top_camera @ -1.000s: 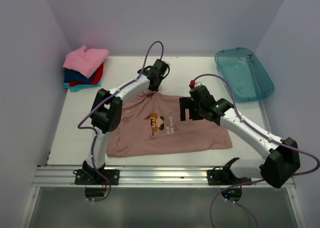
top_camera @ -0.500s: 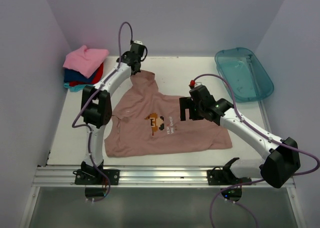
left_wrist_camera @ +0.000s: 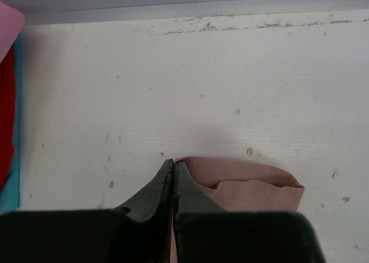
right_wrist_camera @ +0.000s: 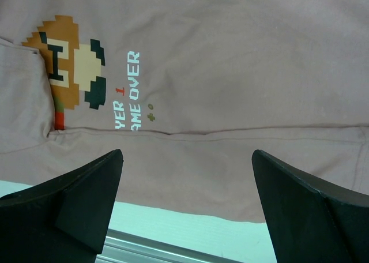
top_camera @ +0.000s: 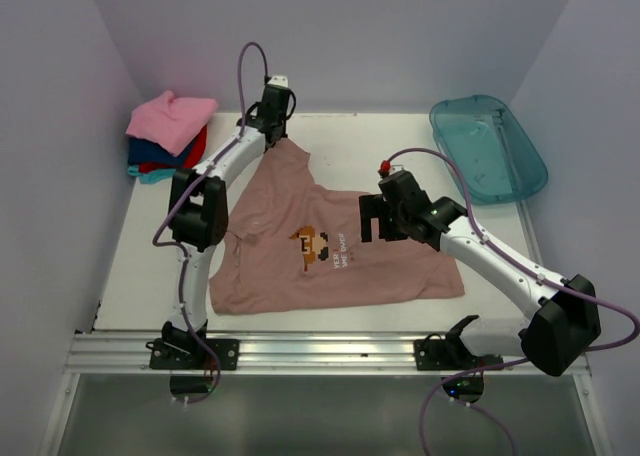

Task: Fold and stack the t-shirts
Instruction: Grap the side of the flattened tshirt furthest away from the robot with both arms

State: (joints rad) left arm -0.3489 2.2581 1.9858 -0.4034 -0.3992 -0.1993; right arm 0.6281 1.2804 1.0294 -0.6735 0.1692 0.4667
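At the far left of the worktop point(top_camera: 370, 141), my left fingers point(left_wrist_camera: 155, 191) are pressed together, pinching a corner of the dusty pink tee point(top_camera: 330, 261). The wrist view shows the black tips closed tight with a fold of pink cloth bunched right against them. The tee peaks toward that pinch and lies flat elsewhere, print up, mid-worktop, with its near edge close to the front. I read it as a sleeve or shoulder drawn out to spread the shirt before folding, but can't tell which part.

My right fingers point(right_wrist_camera: 86, 188) are spread wide and hold nothing. They hover over the right half of the tee, just beside the pixel print point(right_wrist_camera: 69, 61). Whether they touch the cloth I can't tell. They're probably parked there to pin or grab the opposite side.

The folded stack point(top_camera: 168, 136) has bright pink on top with red, blue and teal under it. It sits in the far-left corner, near the left arm and apart from the tee, and that's where this one should end up. The teal tub point(top_camera: 488, 146) is at the far right, apart from everything. My judgement is that this is the early spreading stage, with no fold made on this tee yet.
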